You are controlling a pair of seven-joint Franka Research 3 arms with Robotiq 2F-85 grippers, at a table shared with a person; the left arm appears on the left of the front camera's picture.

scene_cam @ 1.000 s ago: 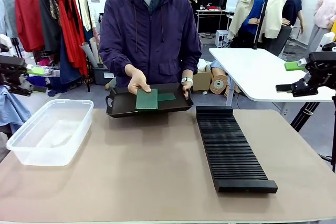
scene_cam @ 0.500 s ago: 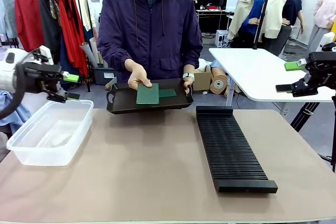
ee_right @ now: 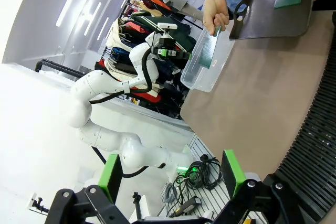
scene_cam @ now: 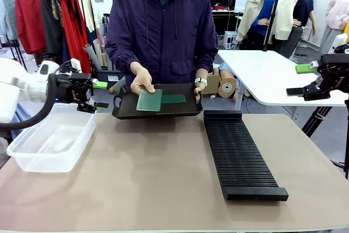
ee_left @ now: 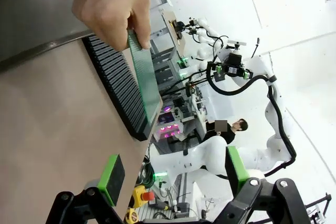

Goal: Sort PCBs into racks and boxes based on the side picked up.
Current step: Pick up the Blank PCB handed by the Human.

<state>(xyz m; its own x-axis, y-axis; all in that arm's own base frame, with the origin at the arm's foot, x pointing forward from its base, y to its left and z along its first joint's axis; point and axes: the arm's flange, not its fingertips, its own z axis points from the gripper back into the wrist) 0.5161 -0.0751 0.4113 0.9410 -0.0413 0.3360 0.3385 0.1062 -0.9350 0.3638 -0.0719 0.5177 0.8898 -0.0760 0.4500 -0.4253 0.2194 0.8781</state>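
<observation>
Left gripper [scene_cam: 100, 95]: fingers wide, empty. Just ahead of fingertips, PCB [scene_cam: 149, 101] pinched in person's hand [scene_cam: 140, 81] over black tray [scene_cam: 182, 111], near edge-on to fingers, long axis seemingly running toward them. Right gripper [scene_cam: 300, 80] also wide, well apart. Left arm nearer.

White arm [scene_cam: 15, 85], blk left gripper [scene_cam: 100, 95] w/ green pads [scene_cam: 99, 85].
</observation>
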